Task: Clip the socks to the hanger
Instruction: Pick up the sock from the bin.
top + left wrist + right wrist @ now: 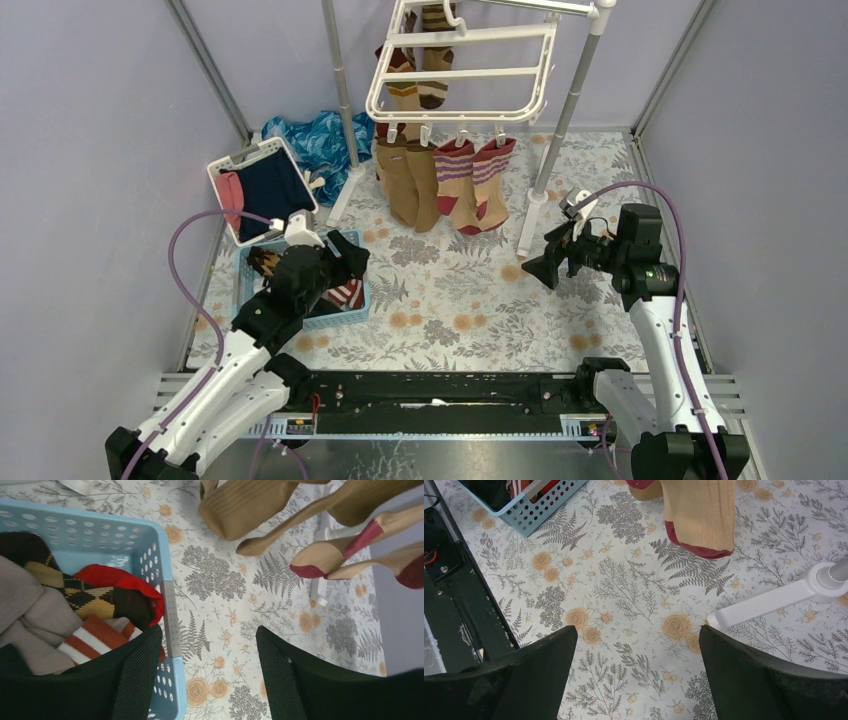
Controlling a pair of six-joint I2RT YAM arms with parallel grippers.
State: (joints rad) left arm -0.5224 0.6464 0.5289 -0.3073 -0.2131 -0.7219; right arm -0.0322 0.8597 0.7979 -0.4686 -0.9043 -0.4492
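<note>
The white hanger point(465, 70) hangs at the back with several socks clipped to it: a brown pair point(405, 185) and a tan pair with red toes point(475, 185). More socks lie in the blue basket point(100, 535): an argyle sock point(95, 597) and a red-and-white striped cuff point(95, 637). My left gripper point(207, 630) is open and straddles the basket's right rim, with one finger over the socks and the other over the cloth, holding nothing. Over the floral cloth by the stand's foot point(774, 600), my right gripper point(638, 630) is open and empty.
A white laundry basket point(250, 152) with navy and pink garments stands at the back left, next to a shiny blue cloth point(315, 140). The stand's poles point(565, 110) rise at the back. A black rail point(440, 395) runs along the near edge.
</note>
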